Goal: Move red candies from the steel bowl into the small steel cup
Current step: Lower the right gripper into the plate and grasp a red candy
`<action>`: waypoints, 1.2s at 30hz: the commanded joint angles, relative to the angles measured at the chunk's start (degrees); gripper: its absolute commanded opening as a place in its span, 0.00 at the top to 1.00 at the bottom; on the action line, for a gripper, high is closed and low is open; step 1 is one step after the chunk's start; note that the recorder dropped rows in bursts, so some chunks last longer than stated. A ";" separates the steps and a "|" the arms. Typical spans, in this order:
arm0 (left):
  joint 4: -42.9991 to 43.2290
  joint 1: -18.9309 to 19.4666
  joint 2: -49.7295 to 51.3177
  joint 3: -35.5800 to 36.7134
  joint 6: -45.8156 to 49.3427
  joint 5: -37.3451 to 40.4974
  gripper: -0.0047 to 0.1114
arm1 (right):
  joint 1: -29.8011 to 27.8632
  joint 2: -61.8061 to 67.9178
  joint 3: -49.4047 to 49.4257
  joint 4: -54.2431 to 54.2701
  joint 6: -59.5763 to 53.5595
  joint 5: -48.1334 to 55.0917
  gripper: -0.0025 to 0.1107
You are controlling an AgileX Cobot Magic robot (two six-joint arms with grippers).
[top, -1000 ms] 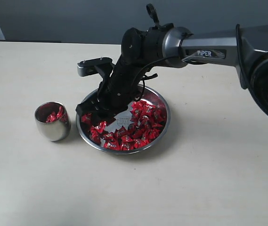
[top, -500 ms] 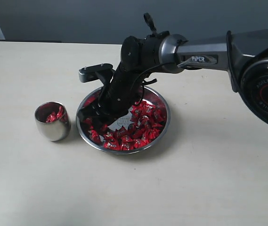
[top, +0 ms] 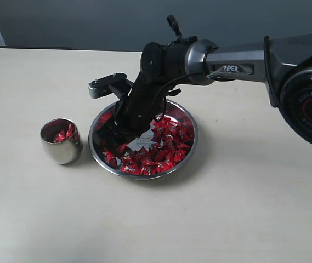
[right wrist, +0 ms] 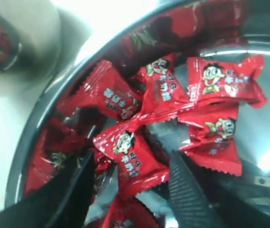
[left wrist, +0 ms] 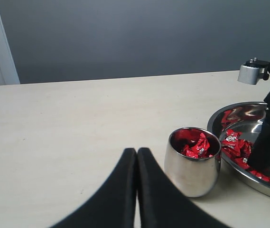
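Surfaces and their finish
The steel bowl (top: 195, 137) and the small steel cup (top: 61, 149) are smooth, mirror-like metal; the red candies (top: 166, 148) have glossy crinkled wrappers; the counter (top: 227, 208) is smooth and matt; the right pincer (right wrist: 132, 190) looks like matt black plastic.

You have the wide, shallow steel bowl (top: 191, 143) near the middle of the pale table (top: 227, 213), with the small rounded steel cup (top: 61, 148) just beside it on the left. The red-wrapped candies (top: 164, 154) lie mostly in the bowl's front and right, and a few sit in the cup. The right pincer (right wrist: 131, 192) reaches into the bowl's left part and straddles one candy, perhaps touching it.
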 commanded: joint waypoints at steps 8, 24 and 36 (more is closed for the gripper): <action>0.04 -0.10 -0.26 0.14 -0.13 0.01 0.96 | -0.12 -0.26 0.04 0.07 -0.80 -0.97 0.68; 0.04 -0.10 -0.26 0.14 -0.13 0.01 0.96 | 1.48 -0.26 0.04 -4.08 -0.19 -2.70 0.98; 0.04 -0.10 -0.26 0.14 -0.13 0.01 0.96 | 1.48 -6.23 0.04 -5.02 0.25 -1.96 0.98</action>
